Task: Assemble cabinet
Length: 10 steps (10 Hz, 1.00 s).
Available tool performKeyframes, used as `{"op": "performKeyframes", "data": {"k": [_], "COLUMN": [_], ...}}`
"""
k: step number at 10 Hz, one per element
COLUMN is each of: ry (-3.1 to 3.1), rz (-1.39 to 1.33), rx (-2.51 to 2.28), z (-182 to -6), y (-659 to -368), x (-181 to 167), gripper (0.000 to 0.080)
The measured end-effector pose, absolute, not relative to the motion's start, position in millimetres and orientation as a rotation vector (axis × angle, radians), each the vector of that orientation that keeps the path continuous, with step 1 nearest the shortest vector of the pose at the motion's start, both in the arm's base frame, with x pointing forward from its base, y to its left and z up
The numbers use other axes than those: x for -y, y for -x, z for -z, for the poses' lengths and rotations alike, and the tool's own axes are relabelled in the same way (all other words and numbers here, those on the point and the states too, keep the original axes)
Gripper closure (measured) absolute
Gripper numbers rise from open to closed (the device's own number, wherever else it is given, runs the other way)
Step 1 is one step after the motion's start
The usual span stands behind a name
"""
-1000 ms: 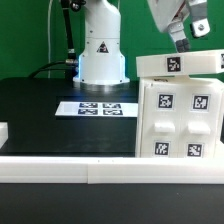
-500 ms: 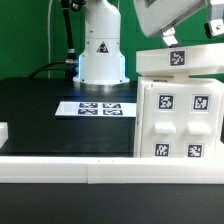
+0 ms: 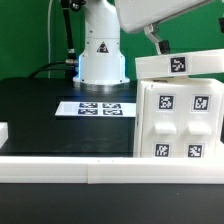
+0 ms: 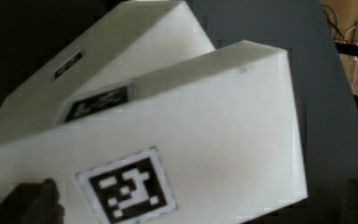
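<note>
Currently the cabinet body [image 3: 180, 122] stands on the table [image 3: 40, 110] at the exterior view's right, right next to the marker board [image 3: 97, 107]. The top panel [image 3: 180, 64] lies across the body and looks slightly tilted, so it is probably not seated yet.

The gripper [image 3: 157, 45] hangs just above the panel. Only one dark finger shows clearly, but the pincer is apart.

Wrist view: the panel's tagged face fills the frame, with one fingertip [image 4: 28, 203] at its edge.

Judgement: the step in hand is squaring and seating the top. Nudge gently along the panel's length and watch the overhang. Stop if the body starts to slide or tip.
</note>
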<state>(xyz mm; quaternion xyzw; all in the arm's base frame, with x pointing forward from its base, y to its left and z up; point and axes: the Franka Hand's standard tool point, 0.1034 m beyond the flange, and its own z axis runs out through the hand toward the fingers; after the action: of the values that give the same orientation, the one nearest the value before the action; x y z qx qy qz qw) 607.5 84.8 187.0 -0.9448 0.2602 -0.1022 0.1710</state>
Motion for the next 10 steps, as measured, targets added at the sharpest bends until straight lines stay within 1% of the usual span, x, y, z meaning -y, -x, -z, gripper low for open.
{"op": "performKeyframes", "data": {"k": [1,4,7,9,10], "ry": [2.751,2.813,2.883,2.886,2.879], "rz": [0.306,0.349,0.419,0.372,0.350], "rx": [-0.507,-0.283,0.278,0.636,0.736], "z": [-184.8,-184.3,-180.8,-175.7,-175.3], "y": [-604.9,-605.3,-601.9,-597.7,-597.7], "x": [-81.0,-77.9,-75.8,-79.9,-81.0], "gripper": [0.0002,0.0002,0.0002,0.0002,0.0002]}}
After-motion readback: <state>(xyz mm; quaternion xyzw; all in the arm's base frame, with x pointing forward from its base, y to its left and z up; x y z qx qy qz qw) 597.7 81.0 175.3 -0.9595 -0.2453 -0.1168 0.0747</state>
